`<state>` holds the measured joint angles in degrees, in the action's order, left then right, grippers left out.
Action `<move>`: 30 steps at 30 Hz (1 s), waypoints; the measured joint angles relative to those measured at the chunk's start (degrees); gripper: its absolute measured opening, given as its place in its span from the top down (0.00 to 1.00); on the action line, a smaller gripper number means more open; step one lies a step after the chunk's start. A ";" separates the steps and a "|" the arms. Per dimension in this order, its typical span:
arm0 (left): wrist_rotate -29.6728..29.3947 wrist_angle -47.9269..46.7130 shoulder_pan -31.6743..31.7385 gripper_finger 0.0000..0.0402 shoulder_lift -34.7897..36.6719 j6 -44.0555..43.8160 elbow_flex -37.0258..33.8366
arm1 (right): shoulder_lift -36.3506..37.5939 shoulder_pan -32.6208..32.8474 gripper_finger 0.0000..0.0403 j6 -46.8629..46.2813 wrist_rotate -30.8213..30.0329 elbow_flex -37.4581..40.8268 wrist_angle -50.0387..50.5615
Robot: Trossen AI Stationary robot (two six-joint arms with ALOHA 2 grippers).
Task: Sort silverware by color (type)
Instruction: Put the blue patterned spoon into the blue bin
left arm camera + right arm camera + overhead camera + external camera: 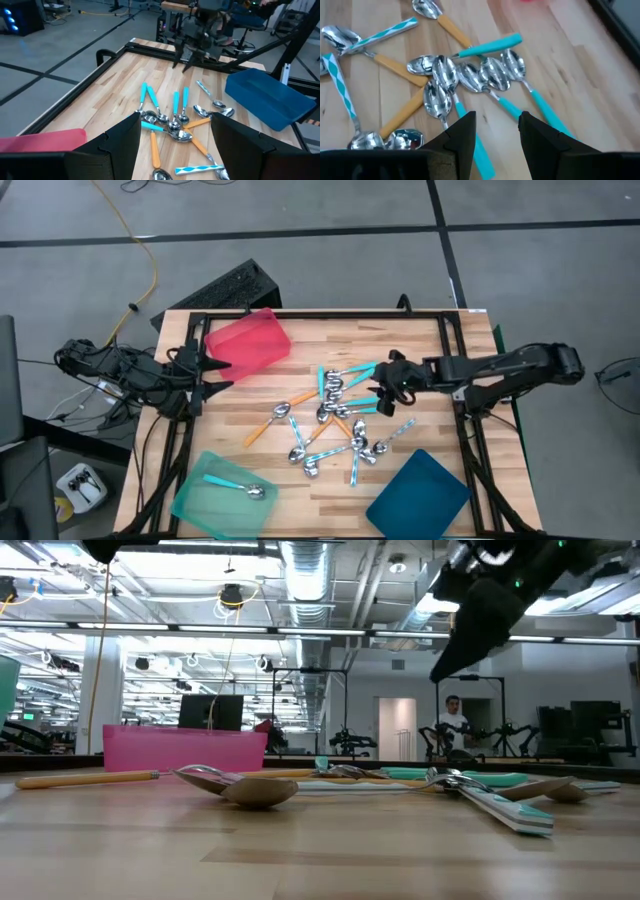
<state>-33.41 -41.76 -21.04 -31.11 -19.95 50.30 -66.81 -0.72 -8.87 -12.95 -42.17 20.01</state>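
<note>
The right gripper [386, 385] hangs open and empty just above the pile of spoons [340, 415] at mid-table, fingers [462, 131] parted over a turquoise handle [480, 150] that runs lengthwise between them. That handle's long axis points along the gap rather than across it, so no wrist turn looks needed before closing. The left gripper [215, 372] waits partly open by the red tray [250, 340], well apart; 1 turquoise spoon [235, 485] already lies in the mint-green tray [200, 505].
</note>
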 joint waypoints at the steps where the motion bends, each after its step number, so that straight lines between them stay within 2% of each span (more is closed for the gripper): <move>1: -0.29 0.02 0.02 0.44 0.00 0.03 0.00 | -0.01 -0.41 0.58 0.06 0.44 1.08 -1.46; 7: -0.37 0.00 0.00 0.44 -0.01 0.19 0.00 | -0.02 -1.36 0.58 -0.04 1.25 5.69 -7.51; 14: -1.12 0.01 0.00 0.44 -0.01 0.23 0.00 | -0.02 -1.32 0.58 0.20 1.12 11.21 -18.93; 20: -1.80 0.00 0.00 0.44 -0.01 0.23 0.00 | -0.43 -2.15 0.58 0.41 0.63 12.66 -21.52; 30: -1.95 -0.15 0.00 0.44 -0.23 0.23 0.00 | -12.75 -2.21 0.57 4.36 0.94 11.69 -33.25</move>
<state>-35.35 -41.90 -21.04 -31.34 -19.73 50.30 -79.56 -2.94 -4.50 -12.01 -30.48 -13.24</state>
